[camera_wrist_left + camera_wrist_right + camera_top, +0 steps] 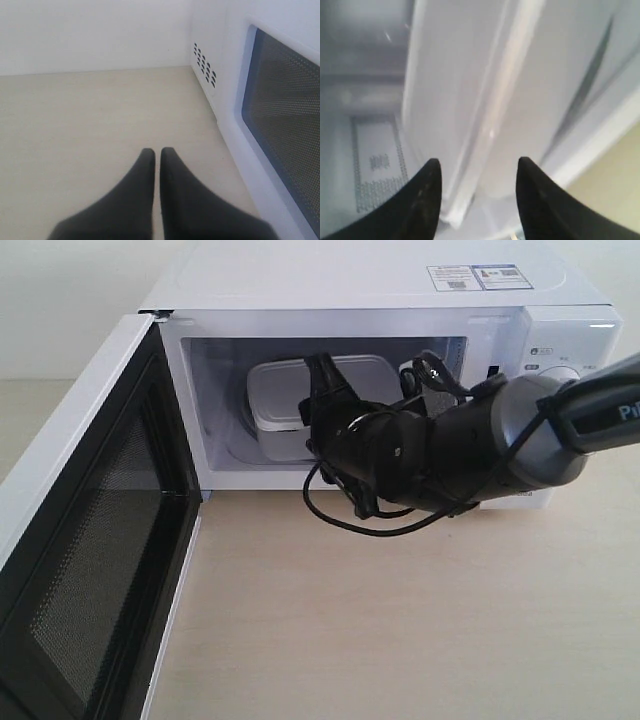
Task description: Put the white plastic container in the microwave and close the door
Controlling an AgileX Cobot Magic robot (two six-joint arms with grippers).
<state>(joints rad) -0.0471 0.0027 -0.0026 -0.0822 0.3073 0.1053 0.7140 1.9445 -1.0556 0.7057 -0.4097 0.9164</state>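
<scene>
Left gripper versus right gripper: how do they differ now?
Left gripper jaws are shut; right gripper jaws stand open. Left gripper hangs over the pale wooden table outside the white boxy microwave; right gripper reaches inside, at the translucent-white plastic container. Both are black.

We see only part of the white plastic container [280, 395] behind the right arm [460, 445]; the door [90, 540] runs off the picture's edge (print on the stickers [478, 277] too small to read)
</scene>
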